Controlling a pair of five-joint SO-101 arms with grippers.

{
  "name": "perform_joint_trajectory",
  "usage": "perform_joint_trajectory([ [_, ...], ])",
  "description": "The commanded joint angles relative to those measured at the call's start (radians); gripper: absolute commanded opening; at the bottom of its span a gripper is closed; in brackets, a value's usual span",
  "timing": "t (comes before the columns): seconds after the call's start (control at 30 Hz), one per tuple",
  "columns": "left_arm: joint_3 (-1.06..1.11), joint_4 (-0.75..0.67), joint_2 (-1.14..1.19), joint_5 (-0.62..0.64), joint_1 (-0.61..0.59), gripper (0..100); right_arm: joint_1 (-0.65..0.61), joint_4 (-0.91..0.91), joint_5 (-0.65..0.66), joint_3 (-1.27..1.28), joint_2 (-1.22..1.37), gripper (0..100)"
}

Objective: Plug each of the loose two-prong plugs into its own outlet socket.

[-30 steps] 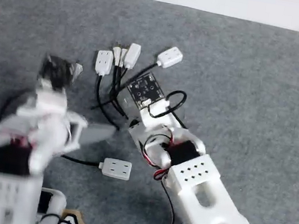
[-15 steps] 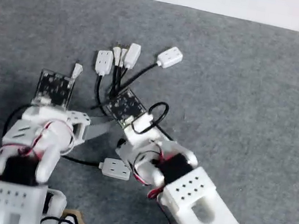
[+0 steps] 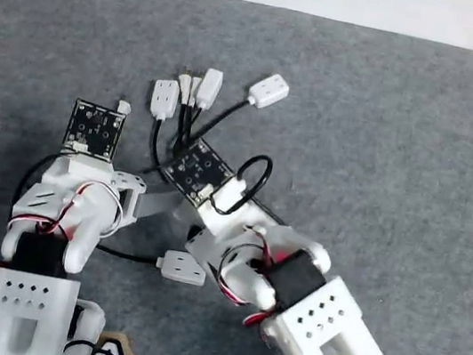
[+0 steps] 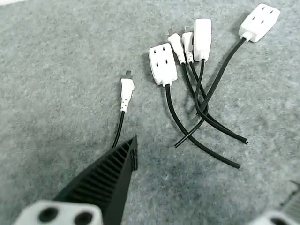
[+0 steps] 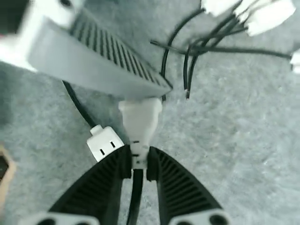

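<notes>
A white held plug (image 5: 139, 119) is pinched between the fingers of the right claw (image 5: 138, 157). Its body juts past the fingertips and its black cord runs back between them. Just beside those fingertips a white near socket (image 5: 105, 143) lies flat, slots up. A loose plug (image 4: 126, 88) lies just ahead of the left claw (image 4: 211, 173), prongs pointing away and cord trailing back toward the dark finger (image 4: 110, 178). Farther out from that claw lie a slotted socket (image 4: 162, 64), face up, then a pair of plugs (image 4: 182, 44), a side-lying socket (image 4: 202, 33) and, farthest, an end socket (image 4: 259, 15). Their black cords cross one another nearer the claw.
</notes>
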Motion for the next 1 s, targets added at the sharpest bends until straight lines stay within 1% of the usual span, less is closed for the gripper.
perform_joint_trajectory([
  [0.0,-0.001,-0.023,-0.004,0.003,-0.004,49,-0.007,0.050,0.012,-0.153,-0.022,0.7],
  [0.33,0.059,-0.021,-0.004,0.003,0.005,49,-0.007,0.051,0.005,-0.186,-0.021,0.7],
  [0.47,0.090,-0.018,-0.004,0.002,0.064,49,-0.007,0.051,0.005,-0.183,-0.019,0.7],
  [0.57,0.090,-0.018,-0.004,0.003,0.076,49,-0.005,0.058,0.005,-0.174,0.005,0.7],
  [0.6,0.085,-0.018,-0.004,0.005,0.064,49,-0.004,0.059,0.008,-0.166,0.027,0.7],
  [0.7,0.067,-0.038,-0.005,0.009,-0.050,49,0.042,0.059,0.021,-0.145,0.108,0.7],
  [0.77,0.056,-0.044,-0.005,0.009,-0.104,49,0.065,0.059,0.060,-0.137,0.166,0.7],
  [0.83,0.056,-0.044,-0.005,0.009,-0.120,49,0.068,0.065,0.094,-0.140,0.234,0.7],
  [0.9,0.061,-0.044,-0.004,0.049,-0.131,49,0.068,0.102,0.127,-0.188,0.311,0.7],
  [0.97,0.062,-0.044,-0.002,0.101,-0.188,49,0.070,0.180,0.157,-0.274,0.392,0.8],
])
